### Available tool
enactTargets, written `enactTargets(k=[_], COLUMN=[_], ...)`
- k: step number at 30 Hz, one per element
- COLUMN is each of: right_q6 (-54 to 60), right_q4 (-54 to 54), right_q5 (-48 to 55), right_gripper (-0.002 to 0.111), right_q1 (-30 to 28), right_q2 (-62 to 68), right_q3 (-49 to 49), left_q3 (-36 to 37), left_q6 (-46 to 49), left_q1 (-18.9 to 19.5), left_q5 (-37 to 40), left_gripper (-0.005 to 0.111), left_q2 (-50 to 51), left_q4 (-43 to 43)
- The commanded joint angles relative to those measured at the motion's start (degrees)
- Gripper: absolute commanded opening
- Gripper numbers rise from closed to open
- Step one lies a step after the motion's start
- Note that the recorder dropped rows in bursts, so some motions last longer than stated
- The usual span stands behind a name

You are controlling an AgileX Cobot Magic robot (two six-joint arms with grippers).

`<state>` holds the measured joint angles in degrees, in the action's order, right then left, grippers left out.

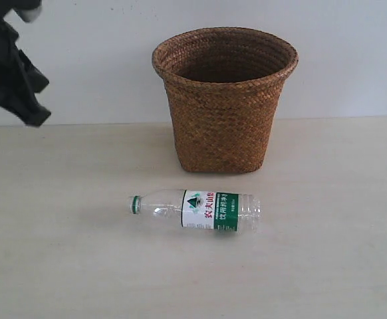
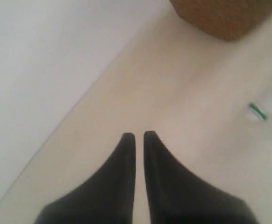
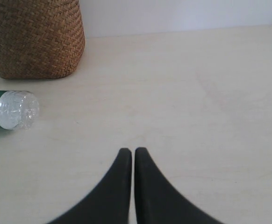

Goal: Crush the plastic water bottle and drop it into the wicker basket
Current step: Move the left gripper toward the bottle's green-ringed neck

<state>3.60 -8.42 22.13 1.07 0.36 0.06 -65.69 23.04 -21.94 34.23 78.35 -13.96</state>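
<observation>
**Both end effectors closed and empty, bottle lying on the counter**

The left end effector (image 2: 139,136) has its two black fingers drawn together with only a thin slit between them, and nothing is pinched. It hangs above the pale beige counter (image 1: 60,266), clear of every object. In the exterior view its dark arm (image 1: 10,70) is raised at the upper left, well above the surface and well apart from the bottle.

The right end effector (image 3: 132,150) is likewise pressed almost closed and empty, pointing out over bare counter. Its arm does not show in the exterior view.

The small clear plastic water bottle with a green cap and white-and-green label (image 1: 200,211) lies on its side on the counter, uncrushed, with its cap toward the left arm's side. It sits just in front of the brown woven wicker basket with a round flared rim (image 1: 223,126), near it but not touching. The basket stands upright against the white wall.
</observation>
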Motion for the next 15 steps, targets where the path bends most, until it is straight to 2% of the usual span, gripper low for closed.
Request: enactTargets(k=[1,6,13,15], right_q6=[-0.1,-0.1,-0.1,-0.1], right_q4=[0.0,0.0,0.0,0.0], right_q5=[-0.5,-0.4,-0.4,-0.4], right_gripper=[0.000,0.000,0.000,0.000], right_q1=[0.1,0.1,0.1,0.1], right_q2=[-0.4,-0.4,-0.4,-0.4], right_q3=[-0.1,-0.1,-0.1,-0.1], left_q3=[-0.5,0.9,4.8,5.0], left_q6=[14.1,23.1,44.7,47.7], left_q1=[-2.7,-3.5,-3.5,-3.5], left_q5=[9.0,12.3,12.3,12.3], left_gripper=[0.004,0.004,0.004,0.009], left_q2=[1.0,1.4,4.8,6.7], left_q4=[0.0,5.2,15.0,16.1])
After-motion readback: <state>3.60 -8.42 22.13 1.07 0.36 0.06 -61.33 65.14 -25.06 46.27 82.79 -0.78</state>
